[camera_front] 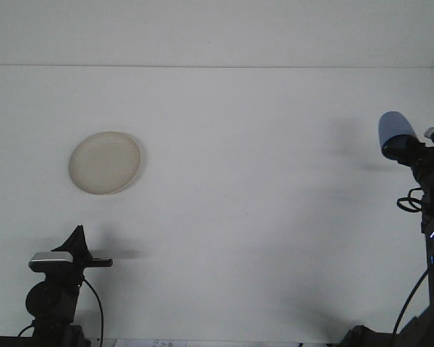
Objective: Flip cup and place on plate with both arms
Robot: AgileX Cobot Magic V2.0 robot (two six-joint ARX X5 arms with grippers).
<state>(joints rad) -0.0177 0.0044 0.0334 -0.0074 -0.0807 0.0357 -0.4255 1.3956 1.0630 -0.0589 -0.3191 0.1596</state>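
You have very little around the work here. The plain white tabletop [239, 217] carries one round, shallow, cream-coloured plate [105, 163] on its left half, and nothing sits on that plate. Between the plate and the far right edge, where the cup is, the table surface shows only soft grey shadows, so no object stands between the two.

The one small blue cup [396, 134] is at the far right, well apart from the plate. It is held up off the table by your right black gripper [407, 150], which is closed around the cup's lower, darker end. The cup tilts, its rounded pale-blue end pointing up and to the left, away from the arm. Which end is the mouth you cannot tell from this view.

Your left black gripper [78, 237] sits low at the bottom left, below the plate and apart from it, rising to a dark pointed tip above a grey camera block [50, 260]. Whether its fingers are spread or closed you cannot tell from this angle.

Count: one plate, one cup, two arms. A black cable [412, 201] loops beside the right arm below the cup.
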